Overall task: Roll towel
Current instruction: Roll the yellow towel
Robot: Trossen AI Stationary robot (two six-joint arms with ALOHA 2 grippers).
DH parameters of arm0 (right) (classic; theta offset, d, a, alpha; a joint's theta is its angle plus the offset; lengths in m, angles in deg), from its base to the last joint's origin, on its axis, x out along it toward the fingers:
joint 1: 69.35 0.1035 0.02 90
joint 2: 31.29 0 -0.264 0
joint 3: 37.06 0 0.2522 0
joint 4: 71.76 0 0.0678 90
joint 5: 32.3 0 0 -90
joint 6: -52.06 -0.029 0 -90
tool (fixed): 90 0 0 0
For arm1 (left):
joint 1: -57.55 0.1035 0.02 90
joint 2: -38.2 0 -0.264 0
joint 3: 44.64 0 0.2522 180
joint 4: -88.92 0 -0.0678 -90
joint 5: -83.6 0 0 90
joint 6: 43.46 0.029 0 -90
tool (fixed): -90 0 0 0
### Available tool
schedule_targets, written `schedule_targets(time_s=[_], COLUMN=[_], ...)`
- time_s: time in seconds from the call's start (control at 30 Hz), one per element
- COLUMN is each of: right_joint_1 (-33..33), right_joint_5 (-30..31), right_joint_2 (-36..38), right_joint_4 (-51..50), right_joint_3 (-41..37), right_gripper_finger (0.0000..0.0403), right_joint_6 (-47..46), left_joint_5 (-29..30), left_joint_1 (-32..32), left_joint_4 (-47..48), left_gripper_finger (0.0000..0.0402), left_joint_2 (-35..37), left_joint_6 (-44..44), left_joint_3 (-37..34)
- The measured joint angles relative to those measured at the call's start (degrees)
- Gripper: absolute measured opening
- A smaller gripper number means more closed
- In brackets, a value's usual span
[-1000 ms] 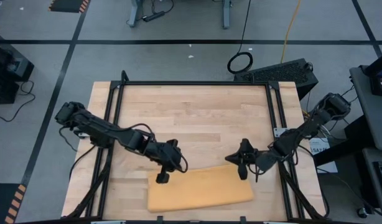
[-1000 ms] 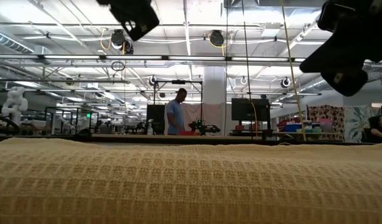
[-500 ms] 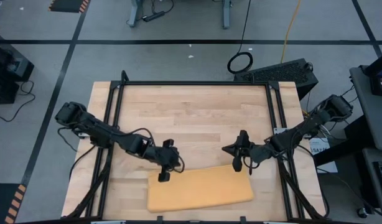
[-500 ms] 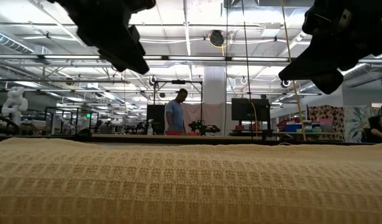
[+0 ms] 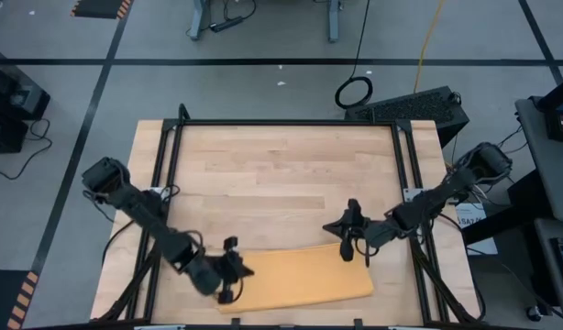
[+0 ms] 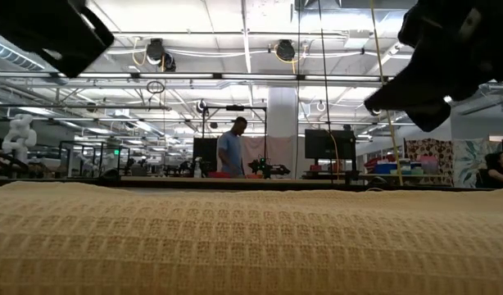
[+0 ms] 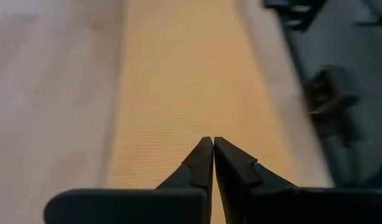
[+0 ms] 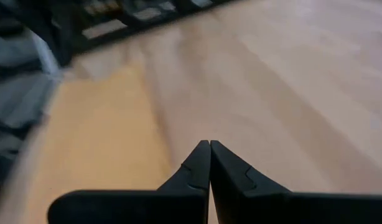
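My left tool (image 5: 228,291) is above the left end of the towel (image 5: 300,278), with its fingers (image 7: 203,163) pressed together and nothing between them. The towel is mustard-yellow and lies as a long, flat band on the wooden desk (image 5: 281,174), close to the near edge of the desk and a little toward its right side. My right tool (image 5: 347,246) is just above the far edge of the towel, near its right end. Its fingers (image 8: 206,163) are also pressed together and hold nothing. Far behind the towel, a person (image 6: 231,152) stands in the room.
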Motion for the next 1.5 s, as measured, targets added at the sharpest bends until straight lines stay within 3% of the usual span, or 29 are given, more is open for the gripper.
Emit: schedule_targets(time_s=[0.13,0.3,0.47,0.7,0.8,1.03,1.23,1.33,1.5], right_joint_1=[3.16,7.81,9.76,10.24,10.24,9.96,9.46,8.09,4.57], right_joint_5=[0.03,1.70,2.07,3.41,3.92,11.24,21.29,19.81,7.45], right_joint_2=[-7.54,-20.21,-30.25,-39.20,-41.72,-42.38,-35.50,-30.10,-22.71], right_joint_4=[14.64,27.11,27.98,25.74,22.99,13.79,4.54,-2.23,-18.72], right_joint_3=[0.07,2.91,9.91,18.52,21.44,27.89,31.42,31.59,31.63], right_gripper_finger=[0.0000,0.0000,0.0000,0.0000,0.0000,0.0000,0.0000,0.0000,0.0000], right_joint_6=[1.69,1.89,2.08,3.59,3.57,4.91,9.63,9.45,2.62], left_joint_5=[1.63,4.92,5.93,10.15,13.48,16.77,18.75,17.50,7.72], left_joint_1=[-4.23,-8.49,-8.66,-1.94,1.53,12.47,19.65,20.57,18.53], left_joint_4=[-5.66,-5.83,-3.66,11.67,17.49,26.46,31.93,34.07,36.02], left_gripper_finger=[0.0019,0.0019,0.0019,0.0019,0.0019,0.0019,0.0019,0.0019,0.0019], left_joint_2=[-2.31,-6.00,-10.79,-17.04,-17.73,-16.62,-10.30,-3.48,7.31], left_joint_6=[0.21,-0.45,-1.50,-8.63,-5.98,5.38,15.76,15.26,6.51], left_joint_3=[0.06,0.05,0.07,0.55,0.44,0.43,-0.33,0.88,0.66])
